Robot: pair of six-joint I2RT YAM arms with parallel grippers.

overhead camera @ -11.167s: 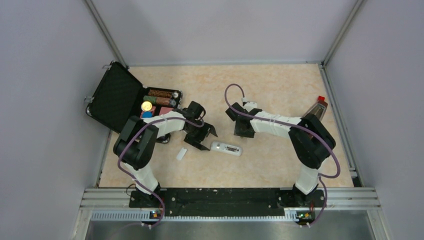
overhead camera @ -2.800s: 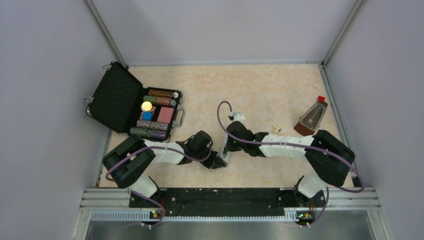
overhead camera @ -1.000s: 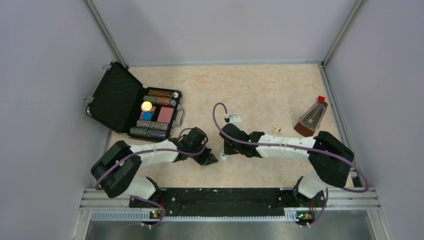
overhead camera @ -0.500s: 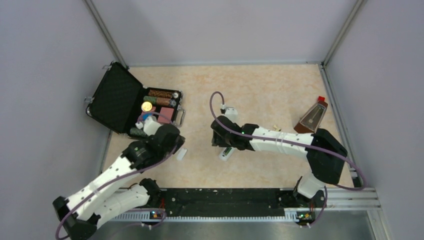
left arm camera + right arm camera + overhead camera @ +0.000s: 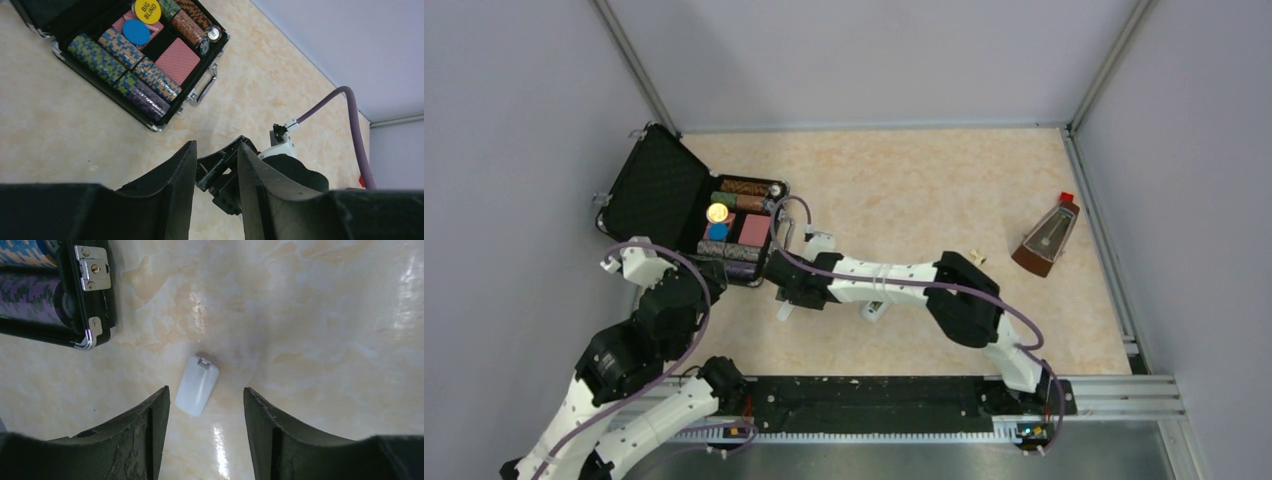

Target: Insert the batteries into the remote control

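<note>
The remote control (image 5: pixel 876 310) lies on the table, mostly hidden under my right forearm. No batteries can be made out. A small white cover piece (image 5: pixel 197 391) lies flat on the table, beneath and just ahead of my right gripper (image 5: pixel 206 389). That gripper is open, nothing between its fingers, and in the top view it hangs over the cover (image 5: pixel 785 310) near the case's corner. My left gripper (image 5: pixel 217 145) is held above the table to the left. Its jaws are slightly open and empty, and the right gripper shows through the gap.
An open black case (image 5: pixel 656 195) with chip rolls (image 5: pixel 97 50) and a yellow disc sits at the back left, its metal corner (image 5: pixel 92 270) close to the cover. A brown metronome (image 5: pixel 1046 235) stands at the right, a tiny pale object (image 5: pixel 974 258) beside it.
The right gripper has opened wider; the left has partly closed. The left arm swung back to the left, away from the remote. The right arm reached left from the remote to above the white cover piece.
</note>
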